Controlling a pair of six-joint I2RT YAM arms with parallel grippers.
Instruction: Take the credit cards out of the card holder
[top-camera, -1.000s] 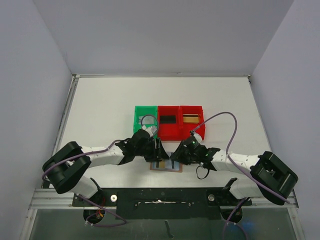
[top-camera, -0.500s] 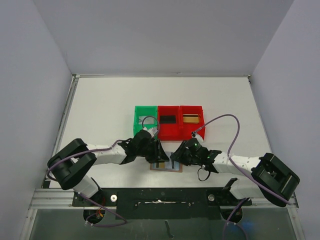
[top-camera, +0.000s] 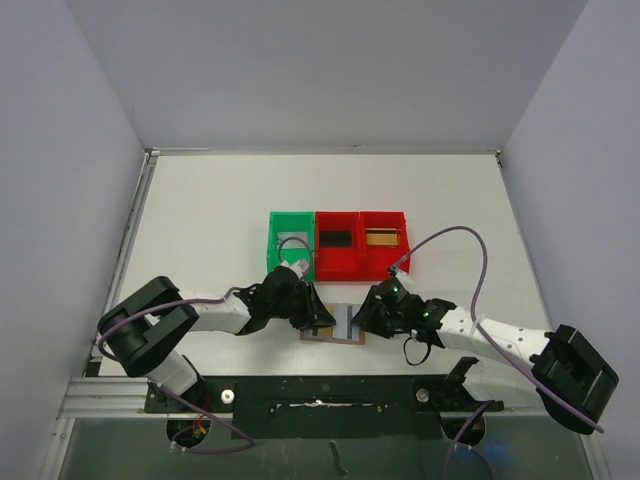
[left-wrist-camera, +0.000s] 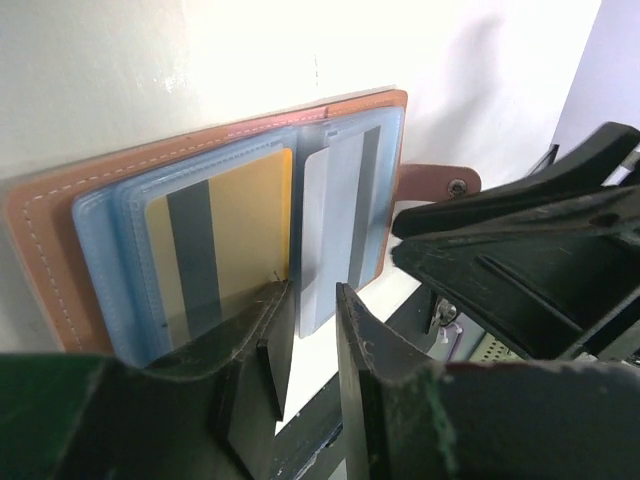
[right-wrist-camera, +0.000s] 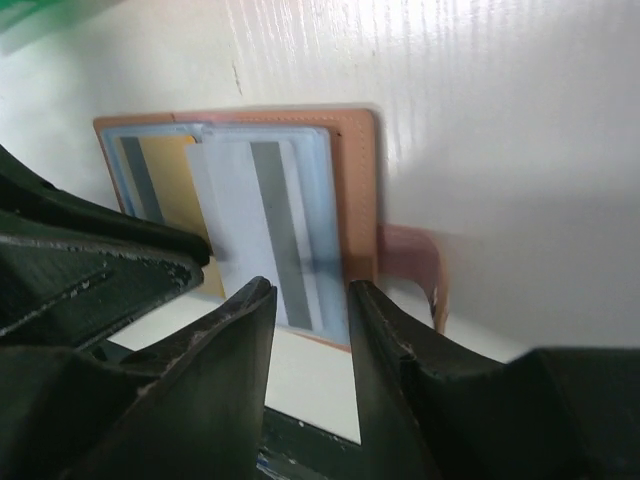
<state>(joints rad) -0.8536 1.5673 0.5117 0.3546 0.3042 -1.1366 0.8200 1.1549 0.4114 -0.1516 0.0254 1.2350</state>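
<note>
Left gripper (left-wrist-camera: 312, 300): jaws narrowly parted at the near edge of the silver-grey striped card (left-wrist-camera: 328, 215), can't tell if pinching. Right gripper (right-wrist-camera: 305, 295): jaws apart over the same card, gripping nothing. Card sticks partly out of the open tan leather card holder (left-wrist-camera: 40, 230); gold-tan striped card (left-wrist-camera: 240, 225) sleeved beside it. Beyond, green plastic bin (top-camera: 273, 240), two red plastic bins (top-camera: 338, 264).

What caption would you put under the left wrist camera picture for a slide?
The left gripper at the edge of an open tan card holder, one gold card and one silver card inside.
</note>
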